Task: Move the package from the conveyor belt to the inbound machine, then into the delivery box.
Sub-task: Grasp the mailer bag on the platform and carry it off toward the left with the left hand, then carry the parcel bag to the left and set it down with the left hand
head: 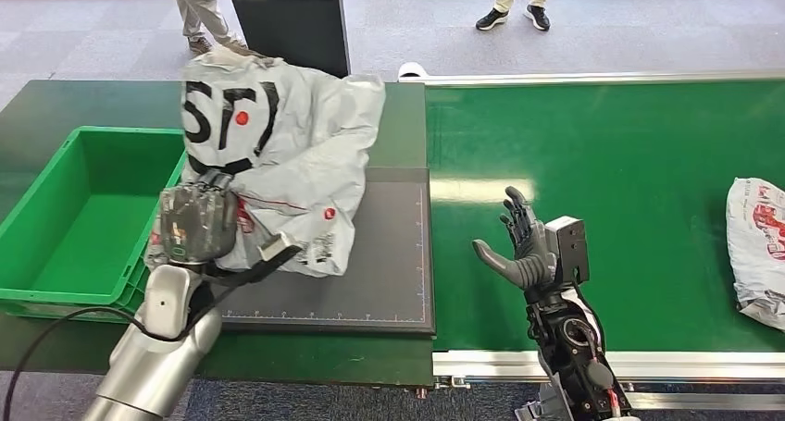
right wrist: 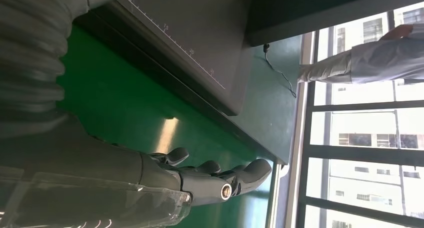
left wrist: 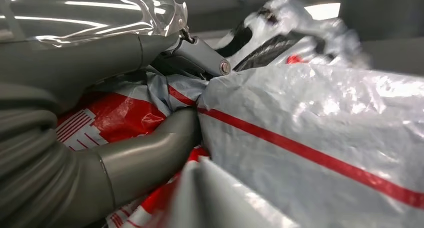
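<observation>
My left hand (head: 196, 222) is gripping the big bag (head: 287, 153) beside the green box (head: 56, 254); up close, my thumb (left wrist: 150, 153) is pressing its red stripe. My right hand (head: 520, 245) is spreading open, holding nothing.

Crumpled grey package (head: 296, 153) (black lettering, red stripe) is held above the inbound machine (head: 389, 273).

package (head: 296, 153): grey-white, black lettering, red stripe and dots
bin (head: 56, 245): bright green
conveyor belt (head: 611, 162): green
scale plate (head: 389, 264): dark grey

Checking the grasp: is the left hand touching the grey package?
Touching: in the left wrist view the left hand's fingers press into the grey package.
</observation>
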### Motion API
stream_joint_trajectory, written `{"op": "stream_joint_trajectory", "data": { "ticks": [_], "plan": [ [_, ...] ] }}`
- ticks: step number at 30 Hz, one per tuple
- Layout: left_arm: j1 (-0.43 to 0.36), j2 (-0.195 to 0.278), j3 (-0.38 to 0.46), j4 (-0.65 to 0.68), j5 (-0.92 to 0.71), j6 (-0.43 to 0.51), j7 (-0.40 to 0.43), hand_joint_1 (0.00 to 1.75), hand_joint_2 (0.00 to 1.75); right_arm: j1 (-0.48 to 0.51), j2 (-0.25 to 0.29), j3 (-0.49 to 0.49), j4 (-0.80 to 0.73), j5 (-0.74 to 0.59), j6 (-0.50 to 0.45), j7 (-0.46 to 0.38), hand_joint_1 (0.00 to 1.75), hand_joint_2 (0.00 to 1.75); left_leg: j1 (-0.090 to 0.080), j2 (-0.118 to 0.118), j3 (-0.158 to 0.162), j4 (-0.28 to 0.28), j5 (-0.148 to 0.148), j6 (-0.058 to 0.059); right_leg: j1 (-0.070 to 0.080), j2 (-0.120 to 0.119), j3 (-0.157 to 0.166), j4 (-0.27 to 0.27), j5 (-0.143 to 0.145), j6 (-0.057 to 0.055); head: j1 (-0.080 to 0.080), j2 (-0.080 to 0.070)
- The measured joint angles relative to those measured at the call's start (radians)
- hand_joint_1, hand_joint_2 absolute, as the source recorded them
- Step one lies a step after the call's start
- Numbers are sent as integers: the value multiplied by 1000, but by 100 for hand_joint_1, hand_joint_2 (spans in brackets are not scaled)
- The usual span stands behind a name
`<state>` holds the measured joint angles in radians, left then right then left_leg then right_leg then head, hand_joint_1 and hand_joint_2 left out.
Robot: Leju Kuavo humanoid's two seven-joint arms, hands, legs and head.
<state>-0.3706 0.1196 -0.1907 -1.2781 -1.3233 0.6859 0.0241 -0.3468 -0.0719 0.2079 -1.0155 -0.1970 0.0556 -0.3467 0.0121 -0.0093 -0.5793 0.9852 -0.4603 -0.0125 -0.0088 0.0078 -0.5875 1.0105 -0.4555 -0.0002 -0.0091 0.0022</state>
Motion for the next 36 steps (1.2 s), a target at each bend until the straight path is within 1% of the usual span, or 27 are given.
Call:
{"op": "stream_joint_trajectory", "data": {
  "ticks": [3,6,9,11,16,22,26,32,36],
  "plan": [
    [-6,15,59,14,-7,0,-1,175,175,0,0,0,0,2,0,-2,0,175,0,-1,0,0,0,0,0,0,0,0,0,0,0,0],
    [-8,19,85,22,-14,1,-2,175,175,0,2,1,0,2,0,-2,0,175,0,-1,-1,0,0,0,0,0,0,0,0,0,0,0],
    [-15,26,108,38,-39,0,30,175,175,-1,4,1,1,4,3,-3,0,175,0,-1,-2,0,0,0,0,0,0,0,0,0,1,0],
    [-32,44,141,69,-39,0,56,175,175,-8,4,4,5,4,10,-3,0,175,0,0,-2,0,0,0,0,0,-1,0,0,0,0,0],
    [-97,114,267,218,-23,1,88,175,175,-50,5,22,37,-5,26,-3,0,175,1,0,-2,0,1,-1,1,0,-2,1,0,0,0,0],
    [-167,174,380,450,-80,-1,191,175,175,-93,27,51,76,-7,32,1,0,175,2,0,-2,0,1,-1,2,0,-2,1,0,0,0,0],
    [-187,200,430,560,-101,1,246,175,175,-110,42,66,98,-3,33,5,0,175,1,0,-3,0,1,-1,2,0,-3,1,0,0,0,0],
    [-215,232,482,663,-120,-9,282,175,175,-134,56,85,128,-1,39,7,0,175,1,-1,-3,0,1,-1,1,0,-3,1,0,0,0,0],
    [-230,240,499,712,-127,-10,301,175,175,-145,64,95,141,-1,44,12,0,175,1,-1,-3,0,1,-1,1,0,-3,1,0,0,0,0]
  ]
}}
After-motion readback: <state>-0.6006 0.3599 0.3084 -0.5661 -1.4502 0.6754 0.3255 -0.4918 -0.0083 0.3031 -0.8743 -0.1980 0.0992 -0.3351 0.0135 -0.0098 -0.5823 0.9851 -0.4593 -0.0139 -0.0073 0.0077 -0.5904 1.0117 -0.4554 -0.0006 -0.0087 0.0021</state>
